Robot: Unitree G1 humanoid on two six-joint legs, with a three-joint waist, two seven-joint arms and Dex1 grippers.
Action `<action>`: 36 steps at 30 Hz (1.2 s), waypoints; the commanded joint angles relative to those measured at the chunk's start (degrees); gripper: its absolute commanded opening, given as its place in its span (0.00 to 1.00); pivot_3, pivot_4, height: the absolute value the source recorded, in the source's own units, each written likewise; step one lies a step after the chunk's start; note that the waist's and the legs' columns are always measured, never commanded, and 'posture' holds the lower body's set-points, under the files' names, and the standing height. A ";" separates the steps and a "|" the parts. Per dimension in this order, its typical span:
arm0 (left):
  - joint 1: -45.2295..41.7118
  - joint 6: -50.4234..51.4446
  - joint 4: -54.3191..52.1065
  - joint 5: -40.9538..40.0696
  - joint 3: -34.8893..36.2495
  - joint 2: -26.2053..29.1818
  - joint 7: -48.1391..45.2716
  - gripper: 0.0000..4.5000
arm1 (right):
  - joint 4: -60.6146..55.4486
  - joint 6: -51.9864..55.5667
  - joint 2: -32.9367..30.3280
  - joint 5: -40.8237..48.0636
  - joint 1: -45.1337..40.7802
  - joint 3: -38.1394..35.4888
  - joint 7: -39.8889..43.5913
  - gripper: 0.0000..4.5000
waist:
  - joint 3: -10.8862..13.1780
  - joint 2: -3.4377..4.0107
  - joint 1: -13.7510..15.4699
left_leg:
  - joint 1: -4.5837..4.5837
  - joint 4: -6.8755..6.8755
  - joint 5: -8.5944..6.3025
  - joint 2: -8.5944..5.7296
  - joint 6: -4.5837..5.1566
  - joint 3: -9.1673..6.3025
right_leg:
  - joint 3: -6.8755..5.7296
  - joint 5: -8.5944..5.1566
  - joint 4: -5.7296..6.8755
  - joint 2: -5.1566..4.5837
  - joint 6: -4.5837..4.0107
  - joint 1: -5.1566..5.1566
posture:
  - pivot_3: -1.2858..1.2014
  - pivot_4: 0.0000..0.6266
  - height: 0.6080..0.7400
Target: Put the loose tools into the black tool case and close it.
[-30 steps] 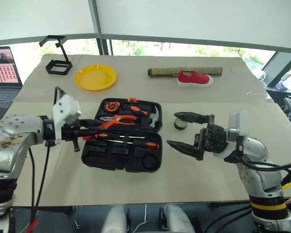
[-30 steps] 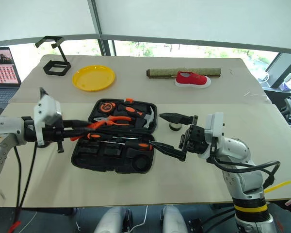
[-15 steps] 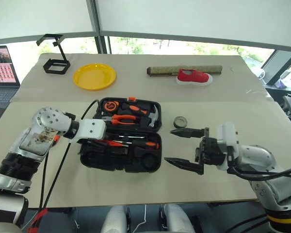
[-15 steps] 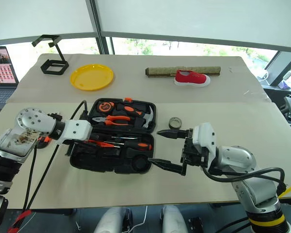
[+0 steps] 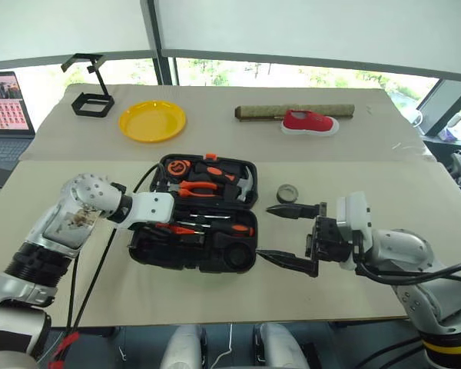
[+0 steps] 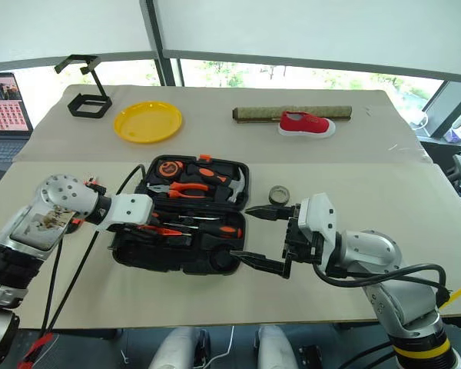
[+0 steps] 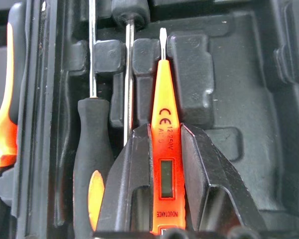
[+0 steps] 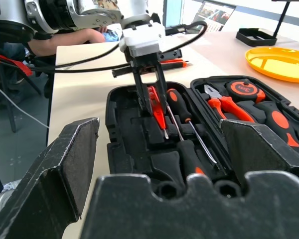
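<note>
Gripping an orange tester screwdriver (image 7: 161, 149) inside the open black tool case (image 5: 196, 257), the left gripper (image 7: 162, 164) is clenched; the right gripper (image 5: 286, 234) hovers spread wide beside the case.

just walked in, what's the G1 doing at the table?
Packing a tool kit. The left gripper is shut on a slim orange tester screwdriver, holding it over the slots of the open black tool case. The right gripper hangs open beside the case. A small roll of tape lies on the table.

Silver arms, white wrists, black-fingered left claw (image 5: 171, 225).
</note>
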 commanded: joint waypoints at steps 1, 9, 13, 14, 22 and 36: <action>-0.80 2.85 -0.45 2.46 -1.82 -0.53 0.25 0.09 | -2.12 0.47 0.19 1.62 -0.42 -0.22 -0.03 1.00 | 0.00 0.00 0.03 | 0.01 0.01 0.00 0.00 0.00 0.00 | 0.00 0.00 0.00 0.00 0.00 0.01 | 0.52 0.24 1.00; -0.72 8.37 -3.18 1.98 -2.04 -1.65 -0.15 0.09 | -2.45 1.38 0.66 2.01 -0.65 0.29 -0.24 1.00 | 0.00 0.00 -0.02 | 0.23 0.01 0.00 0.01 0.01 -0.03 | 0.00 -0.01 0.00 0.01 0.01 0.24 | 0.52 0.24 1.00; -0.26 10.52 -4.20 -0.44 0.48 -1.48 -0.41 0.45 | -2.51 1.24 1.17 2.83 -0.47 0.22 -0.24 1.00 | 0.00 0.00 0.04 | 0.27 0.01 -0.01 -0.01 0.02 -0.06 | -0.01 -0.02 -0.04 -0.01 0.04 0.34 | 0.52 0.24 1.00; -0.33 10.39 -4.32 -1.15 1.10 -1.33 -0.67 0.54 | -2.60 1.24 1.32 3.20 -0.37 0.18 -0.17 1.00 | 0.00 0.00 0.19 | 0.26 0.02 -0.01 -0.01 0.03 -0.08 | -0.02 -0.02 -0.04 -0.01 0.04 0.33 | 0.52 0.24 1.00; -0.57 6.96 -2.20 -9.64 9.60 -3.02 0.91 0.76 | -3.55 1.91 0.90 5.94 1.09 0.10 0.93 1.00 | 0.00 -0.01 0.28 | 0.13 0.19 -0.04 -0.02 0.07 -0.53 | -0.07 -0.01 -0.03 -0.01 0.07 0.32 | 0.52 0.24 1.00; 6.97 -7.04 11.05 -16.18 14.99 -8.15 -0.53 0.01 | -1.86 1.62 1.32 6.50 1.57 -0.09 1.46 1.00 | 0.00 -0.01 0.07 | 0.15 0.21 -0.04 -0.04 0.08 -0.66 | -0.13 0.00 -0.02 -0.02 0.07 0.37 | 0.52 0.24 1.00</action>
